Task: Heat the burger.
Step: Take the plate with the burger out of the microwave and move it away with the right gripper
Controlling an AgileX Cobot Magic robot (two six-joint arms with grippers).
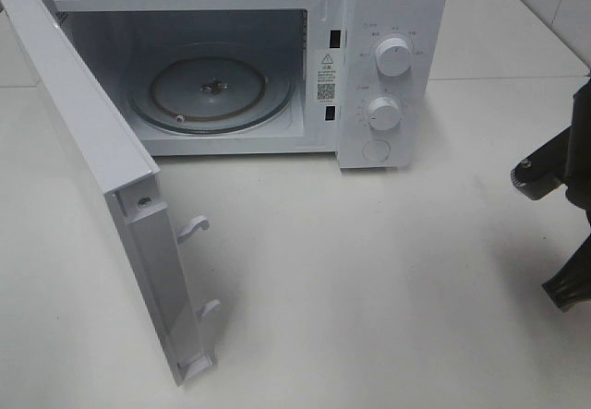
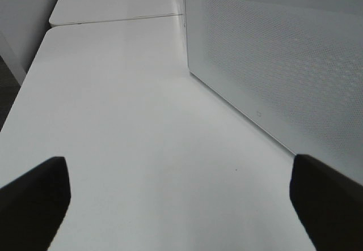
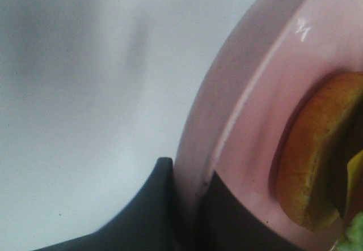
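Nearest, in the right wrist view, the right gripper (image 3: 190, 205) has its dark jaws clenched on the rim of a round, glossy pink plate (image 3: 249, 120), one finger outside the rim and one on the plate's inner face. On that plate, just beyond the jaws, sits the burger (image 3: 315, 160): only a slice of its golden-brown bun shows, with a trace of yellow and green at its edge. Being round, it has no long axis to speak of, and I cannot tell which way it faces. From the high camera the right arm (image 1: 563, 178) shows only at the right edge; plate and burger lie out of that view.

The left gripper (image 2: 181, 205) hangs released, jaws wide apart over the bare white surface (image 2: 125, 126), beside the door's perforated panel.

Farther off stands the white microwave (image 1: 392, 67), its door (image 1: 102, 197) swung wide to the left, its glass turntable (image 1: 212, 90) bare. The cavity lies left of and beyond the right arm, so the carrying move probably falls to that arm.
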